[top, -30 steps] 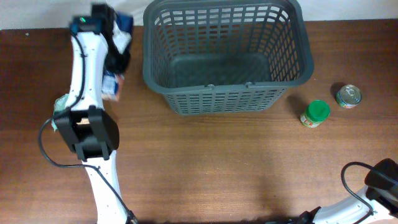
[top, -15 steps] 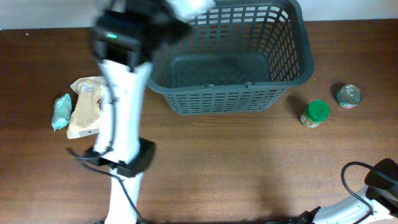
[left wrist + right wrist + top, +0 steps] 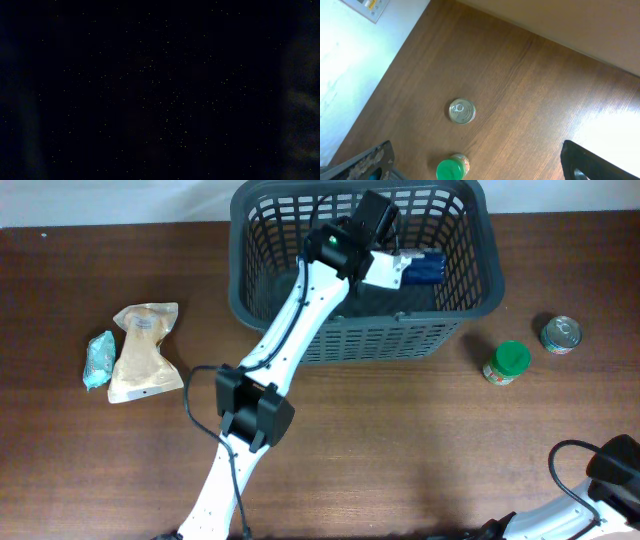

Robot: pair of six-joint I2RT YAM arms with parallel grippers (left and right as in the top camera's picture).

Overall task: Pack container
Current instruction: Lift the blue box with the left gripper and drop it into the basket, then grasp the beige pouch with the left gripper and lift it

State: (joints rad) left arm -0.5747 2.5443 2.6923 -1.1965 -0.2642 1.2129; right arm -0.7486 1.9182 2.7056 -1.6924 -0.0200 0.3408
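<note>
- Overhead: the basket [image 3: 487, 270] stands upright on the tabletop [image 3: 400, 440]. My left arm crosses the basket's near wall and reaches inside. My left gripper [image 3: 398, 268] is over the basket's right half and seems to be pinching a blue-and-white pack [image 3: 422, 268], which hangs above the basket floor. No other item shows inside.
- Overhead, outside the basket: a tan pouch [image 3: 145, 350] and a teal packet [image 3: 98, 358] lie well left of it. A green-lidded jar [image 3: 508, 362] and a can [image 3: 560, 334] stand near its right side.
- Left wrist: this view is black, so it can't confirm my grip or how high the pack hangs.
- Right wrist: my right gripper [image 3: 477, 162] is spread wide and holds nothing. It is well clear of the basket and looks down on the can [image 3: 462, 111] and the jar [image 3: 451, 169].
- Step in hand, as I judge it: placing the first item, with four left to pack.
- Next move: lower the pack toward the basket floor and let go. Then lift straight up so my arm clears the near wall before I go for the jar or pouch.
</note>
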